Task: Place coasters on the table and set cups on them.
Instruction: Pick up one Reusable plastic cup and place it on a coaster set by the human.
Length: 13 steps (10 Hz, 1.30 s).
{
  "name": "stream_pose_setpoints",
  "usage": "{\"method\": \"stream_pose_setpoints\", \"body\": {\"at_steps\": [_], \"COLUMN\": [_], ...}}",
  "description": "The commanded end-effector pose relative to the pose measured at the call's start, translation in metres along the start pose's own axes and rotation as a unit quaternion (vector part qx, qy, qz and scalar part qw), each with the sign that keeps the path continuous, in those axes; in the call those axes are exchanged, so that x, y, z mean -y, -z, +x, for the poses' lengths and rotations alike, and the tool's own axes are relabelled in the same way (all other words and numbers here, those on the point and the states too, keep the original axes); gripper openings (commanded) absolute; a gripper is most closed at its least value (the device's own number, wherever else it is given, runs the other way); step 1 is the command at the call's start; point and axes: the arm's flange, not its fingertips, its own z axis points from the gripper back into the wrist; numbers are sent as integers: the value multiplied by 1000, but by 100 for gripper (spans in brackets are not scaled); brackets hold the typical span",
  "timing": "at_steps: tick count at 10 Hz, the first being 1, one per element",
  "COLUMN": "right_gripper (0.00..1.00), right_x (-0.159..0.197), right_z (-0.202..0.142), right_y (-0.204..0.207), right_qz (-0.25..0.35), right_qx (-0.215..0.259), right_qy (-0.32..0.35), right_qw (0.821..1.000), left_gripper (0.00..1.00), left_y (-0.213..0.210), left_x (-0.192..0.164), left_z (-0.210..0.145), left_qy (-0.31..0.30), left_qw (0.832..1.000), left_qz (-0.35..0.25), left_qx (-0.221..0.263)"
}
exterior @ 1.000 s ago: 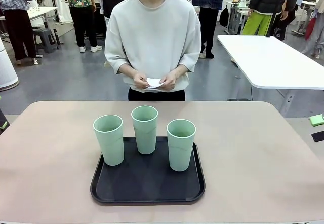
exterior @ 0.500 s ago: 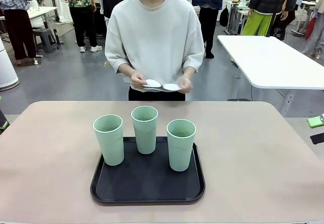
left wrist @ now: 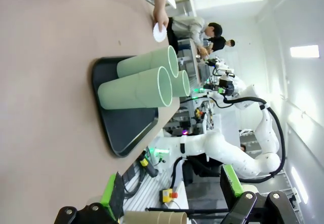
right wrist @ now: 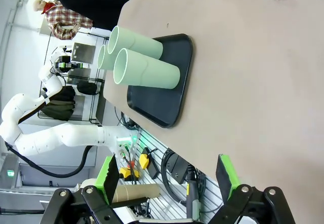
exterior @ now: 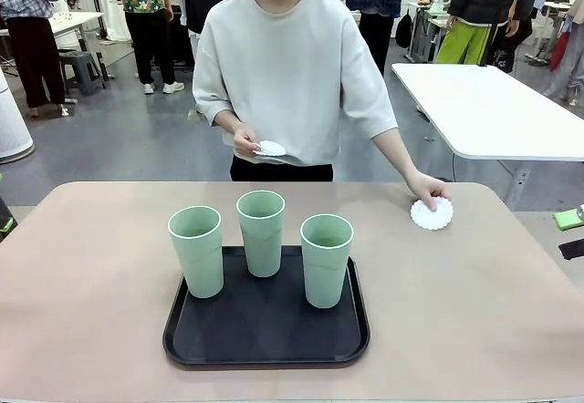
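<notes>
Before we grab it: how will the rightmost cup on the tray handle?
Probably light: the cup looks empty and thin-walled. It is tall with a narrower base, so a high push likely tips it. The tapered sides might slide when squeezed.

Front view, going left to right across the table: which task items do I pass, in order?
left cup → middle cup → right cup → coaster
</notes>
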Motion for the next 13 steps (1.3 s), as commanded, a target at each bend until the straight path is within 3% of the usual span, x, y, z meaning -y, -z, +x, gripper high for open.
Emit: {"method": "stream_pose_setpoints", "body": {"at_steps": [1, 11, 12, 13], "right_gripper": [100, 100, 100, 100], "right_x": [0, 0, 0, -12], "right_z": [2, 0, 20, 45], "right_y": [0, 0, 9, 22], "right_qz": [9, 0, 23, 10], "right_qx": [4, 0, -29, -34], "right_qy": [-4, 0, -75, -202], "right_qw": [1000, 1000, 997, 979], "left_gripper": [100, 100, 100, 100], "left_y": [0, 0, 0, 0], "left_x": [0, 0, 0, 0], "left_z": [0, 0, 0, 0], "left_qy": [3, 3, 3, 3], "left_qw": [1000, 1000, 1000, 1000], "left_qz": [-10, -10, -10, -10], "left_qx": [5, 5, 5, 5]}}
